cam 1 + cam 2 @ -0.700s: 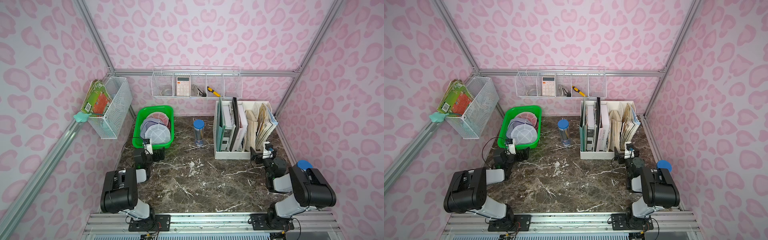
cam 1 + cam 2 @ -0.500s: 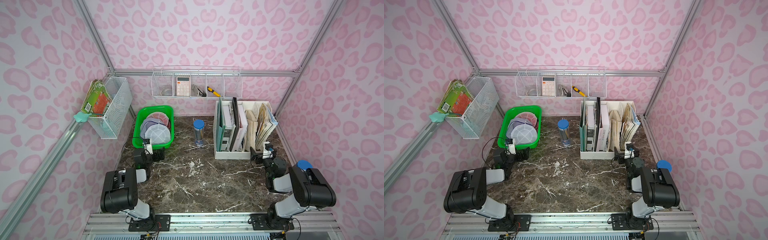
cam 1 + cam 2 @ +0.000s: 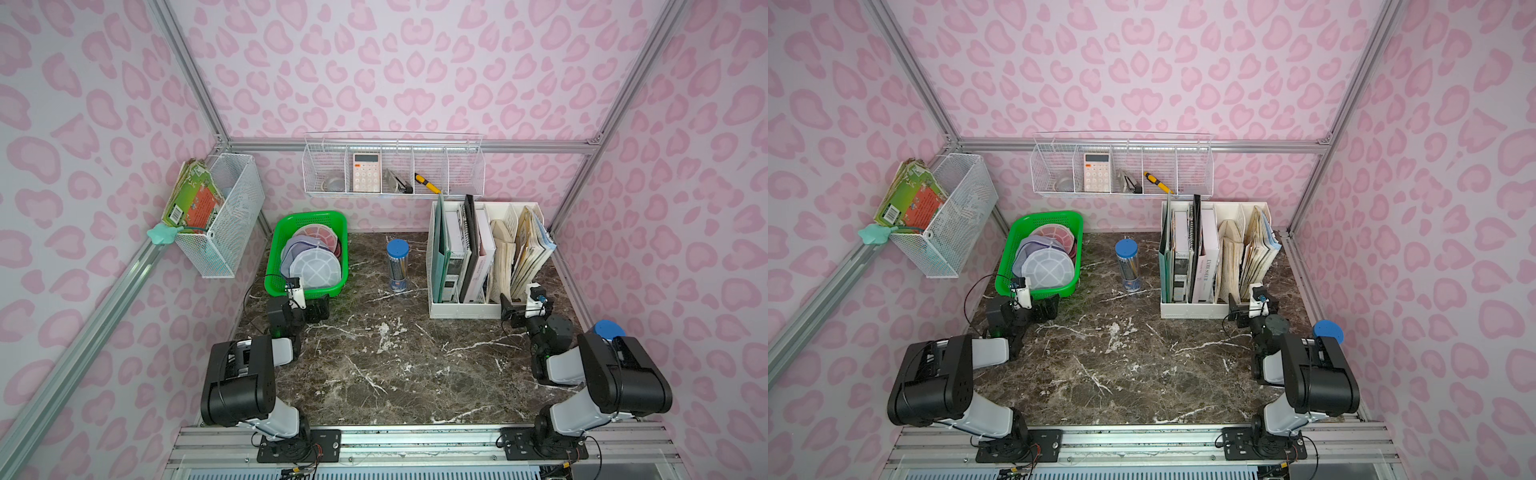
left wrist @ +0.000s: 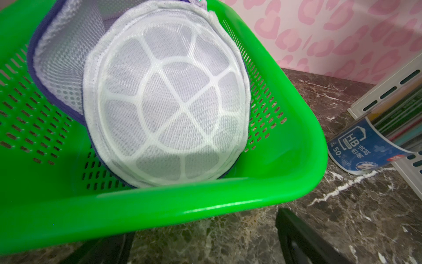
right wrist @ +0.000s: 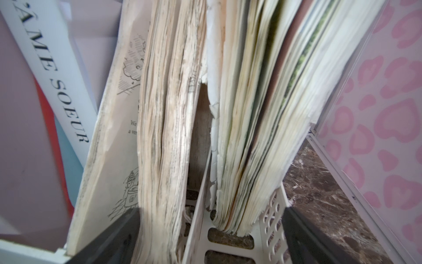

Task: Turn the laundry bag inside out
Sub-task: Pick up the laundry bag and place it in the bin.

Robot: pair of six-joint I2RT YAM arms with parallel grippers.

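Note:
The laundry bag [image 3: 316, 268] [image 3: 1047, 268] is a round white mesh bag with a ribbed frame. It leans at the front of a green basket [image 3: 272, 266] [image 4: 159, 205], on top of other mesh bags. In the left wrist view the laundry bag [image 4: 169, 102] fills the basket's near end. My left gripper [image 3: 316, 308] [image 4: 205, 249] hovers low above the marble just in front of the basket's near rim, open and holding nothing. My right gripper [image 3: 525, 309] [image 5: 207, 246] is open at the front of the white file organizer [image 3: 469, 309], far from the bag.
A clear pencil tube with a blue lid [image 3: 397, 266] stands between the basket and the organizer. Books and papers [image 5: 169, 137] fill the organizer. A wire shelf [image 3: 395, 166] hangs on the back wall and a wire bin [image 3: 224, 216] on the left wall.

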